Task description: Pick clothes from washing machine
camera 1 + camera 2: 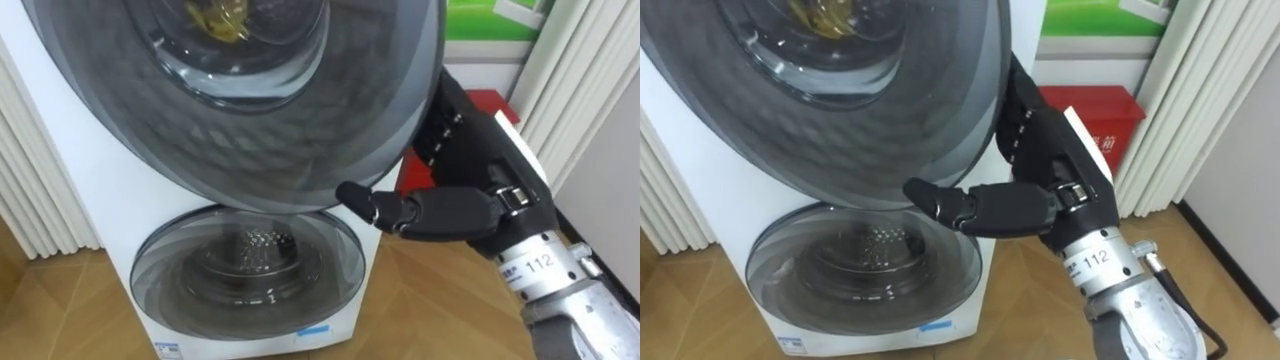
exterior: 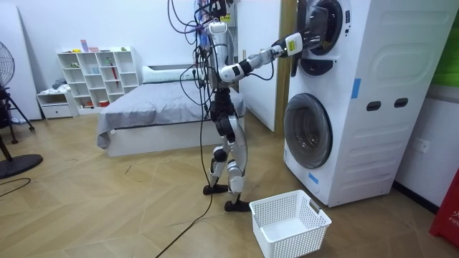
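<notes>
**Door-opening step: right hand at the rim of the upper door**

Fingers run up behind the door's edge and are partly hidden there, so I cannot tell whether they are clenched on it. The thumb reaches across the front of the lower rim. The dark back of the hand sits against the rim's right side, and the forearm comes in from the lower right. Through the door's glass a yellow cloth shows inside the top drum of the washing machine. This is the clothing to fetch, and it is not yet touched. Beneath it, the lower door has a bare perforated drum behind its glass. In the room view the robot stands upright before the stack with its arm raised, and a white basket sits on the floor near its feet.

The step in hand looks like swinging the upper door wide. Done well, the pull follows the door's own arc rather than going straight back. The door should open fully, so the arm can reach the cloth with no glass in its way.
</notes>
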Robot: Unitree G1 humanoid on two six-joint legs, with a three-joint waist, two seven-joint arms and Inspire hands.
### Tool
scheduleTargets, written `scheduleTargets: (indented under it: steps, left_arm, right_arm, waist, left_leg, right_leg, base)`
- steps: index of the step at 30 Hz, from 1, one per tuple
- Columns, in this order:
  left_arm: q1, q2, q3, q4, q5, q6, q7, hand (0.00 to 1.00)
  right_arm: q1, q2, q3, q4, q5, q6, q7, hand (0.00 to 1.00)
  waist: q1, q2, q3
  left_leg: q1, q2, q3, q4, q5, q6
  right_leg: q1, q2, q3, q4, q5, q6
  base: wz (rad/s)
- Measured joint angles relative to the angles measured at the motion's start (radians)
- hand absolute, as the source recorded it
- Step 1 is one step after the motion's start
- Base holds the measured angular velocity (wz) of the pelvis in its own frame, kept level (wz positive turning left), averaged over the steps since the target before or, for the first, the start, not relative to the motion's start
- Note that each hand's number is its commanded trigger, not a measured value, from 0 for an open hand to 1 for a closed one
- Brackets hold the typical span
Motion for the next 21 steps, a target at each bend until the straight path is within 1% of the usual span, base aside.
scheduleTargets:
  steps: [3,4,5,7,11,14,16,17,18,19,20,21]
  left_arm:
    - [0.002,0.003,-0.005,0.008,0.0,-0.001,0.0,0.0]
    - [0.002,0.005,-0.017,0.009,0.0,-0.001,-0.001,0.0]
    - [0.002,0.004,-0.018,0.011,0.0,-0.001,-0.002,0.0]
    - [0.004,0.006,-0.021,0.016,0.0,0.001,-0.005,0.0]
    - [0.004,0.009,-0.034,0.013,0.0,0.002,-0.007,0.0]
    - [0.008,0.009,-0.036,0.013,0.0,0.002,-0.008,0.0]
    - [0.009,0.009,-0.036,0.009,0.001,0.004,-0.009,0.0]
    - [0.009,0.009,-0.036,0.007,0.001,0.006,-0.009,0.0]
    - [0.013,0.009,-0.035,0.002,0.003,0.008,-0.009,0.0]
    - [0.014,0.008,-0.035,-0.004,0.016,0.01,-0.009,0.0]
    - [0.015,0.007,-0.035,-0.007,0.02,0.011,-0.009,0.0]
    - [0.015,0.006,-0.035,-0.013,0.021,0.016,-0.009,0.0]
  right_arm:
    - [0.0,0.01,0.009,0.004,0.0,0.0,0.002,0.0]
    - [0.0,0.011,0.013,0.004,0.001,0.0,0.002,0.0]
    - [0.0,0.011,0.015,0.004,0.002,0.0,0.002,0.0]
    - [0.0,0.011,0.027,0.006,0.002,0.0,0.002,0.0]
    - [0.0,0.013,0.038,0.006,0.003,0.0,0.005,0.0]
    - [0.0,0.016,0.042,0.006,0.006,0.0,0.02,0.0]
    - [-0.001,0.017,0.045,0.005,0.006,-0.002,0.022,0.0]
    - [-0.001,0.016,0.045,0.004,0.006,-0.003,0.022,0.0]
    - [-0.001,0.016,0.047,0.004,0.006,-0.004,0.022,0.0]
    - [-0.001,0.016,0.049,0.003,0.006,-0.004,0.022,0.0]
    - [-0.001,0.016,0.05,0.003,0.007,-0.004,0.022,0.0]
    - [-0.001,0.016,0.055,0.003,0.007,-0.004,0.022,0.0]
  waist:
    - [0.0,-0.008,-0.0007]
    - [0.0,-0.009,-0.0007]
    - [0.0,-0.009,-0.0007]
    - [0.0,-0.009,-0.0006]
    - [0.0,-0.009,-0.0006]
    - [0.0,-0.01,-0.0007]
    - [0.001,-0.01,-0.0019]
    - [0.001,-0.011,-0.0024]
    - [0.002,-0.013,-0.0037]
    - [0.002,-0.013,-0.0039]
    - [0.003,-0.013,-0.004]
    - [0.008,-0.013,-0.004]
  left_leg:
    - [-0.006,-0.001,-0.035,0.004,0.001,-0.002]
    - [-0.011,-0.001,-0.046,0.011,0.001,-0.002]
    - [-0.013,-0.001,-0.053,0.015,0.001,-0.002]
    - [-0.016,-0.002,-0.079,0.02,0.001,-0.002]
    - [-0.022,-0.001,-0.097,0.021,0.001,-0.002]
    - [-0.033,-0.001,-0.111,0.022,0.005,0.001]
    - [-0.057,0.0,-0.118,0.022,0.016,0.02]
    - [-0.063,0.001,-0.118,0.022,0.017,0.023]
    - [-0.07,0.001,-0.118,0.022,0.021,0.03]
    - [-0.078,0.0,-0.118,0.021,0.022,0.034]
    - [-0.08,0.001,-0.118,0.022,0.022,0.034]
    - [-0.081,0.001,-0.118,0.021,0.022,0.034]
  right_leg:
    - [-0.001,-0.003,-0.014,0.002,-0.003,-0.008]
    - [-0.001,-0.004,-0.018,-0.001,-0.001,-0.012]
    - [-0.001,-0.005,-0.021,-0.001,-0.001,-0.012]
    - [0.001,-0.009,-0.037,-0.001,-0.001,-0.014]
    - [0.001,-0.017,-0.068,0.0,-0.002,-0.014]
    - [-0.003,-0.022,-0.087,-0.008,0.001,0.003]
    - [-0.005,-0.041,-0.144,-0.035,0.004,0.031]
    - [-0.005,-0.043,-0.155,-0.042,0.007,0.035]
    - [-0.006,-0.051,-0.177,-0.051,0.012,0.043]
    - [-0.007,-0.054,-0.189,-0.057,0.016,0.049]
    - [-0.008,-0.055,-0.191,-0.057,0.017,0.051]
    - [-0.008,-0.055,-0.192,-0.059,0.022,0.058]
  base:
    - [0.02]
    - [0.06]
    - [0.06]
    - [0.06]
    - [0.07]
    - [0.02]
    - [0.03]
    - [0.08]
    - [0.11]
    - [0.11]
    - [0.07]
    - [0.0]
